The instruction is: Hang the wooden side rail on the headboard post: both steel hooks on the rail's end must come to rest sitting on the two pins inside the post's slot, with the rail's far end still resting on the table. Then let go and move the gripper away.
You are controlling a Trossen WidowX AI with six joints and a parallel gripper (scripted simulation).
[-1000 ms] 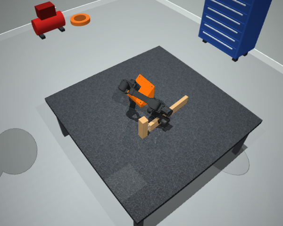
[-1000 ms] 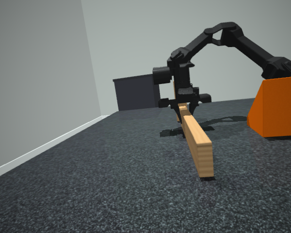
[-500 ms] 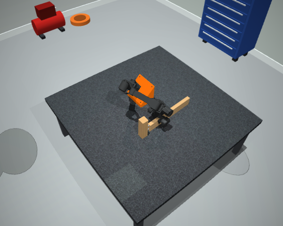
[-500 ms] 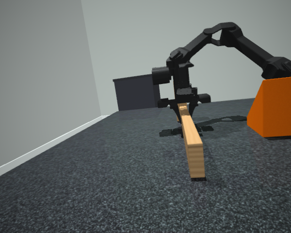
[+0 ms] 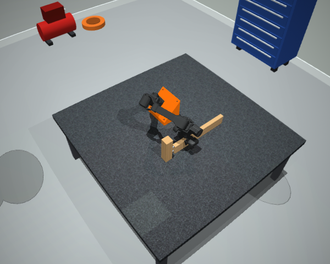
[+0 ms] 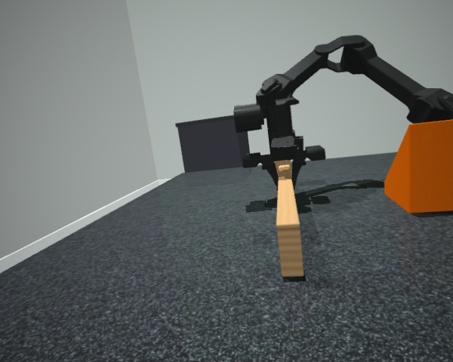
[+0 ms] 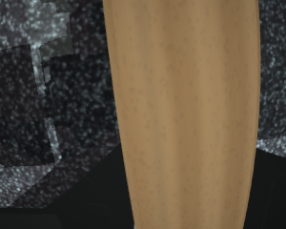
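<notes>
The wooden side rail (image 5: 212,125) (image 6: 288,202) (image 7: 186,95) stands on its narrow edge, its far end low at the table. The wooden headboard post (image 5: 166,149) stands upright just beyond the rail's other end. Small steel hooks (image 5: 173,147) show between the rail end and the post in the top view; whether they touch the pins cannot be told. The pins and slot are hidden. My gripper (image 5: 185,142) (image 6: 285,182) points down and is shut on the rail, one finger on each side, nearer its hook end. In the exterior view the gripper hides the post.
The orange robot base (image 5: 170,106) (image 6: 437,167) stands on the dark table (image 5: 216,176) (image 6: 140,272), beside the rail and post. The arm reaches from it over the rail. A blue drawer cabinet (image 5: 262,31) and a red compressor (image 5: 57,27) stand on the floor beyond the table.
</notes>
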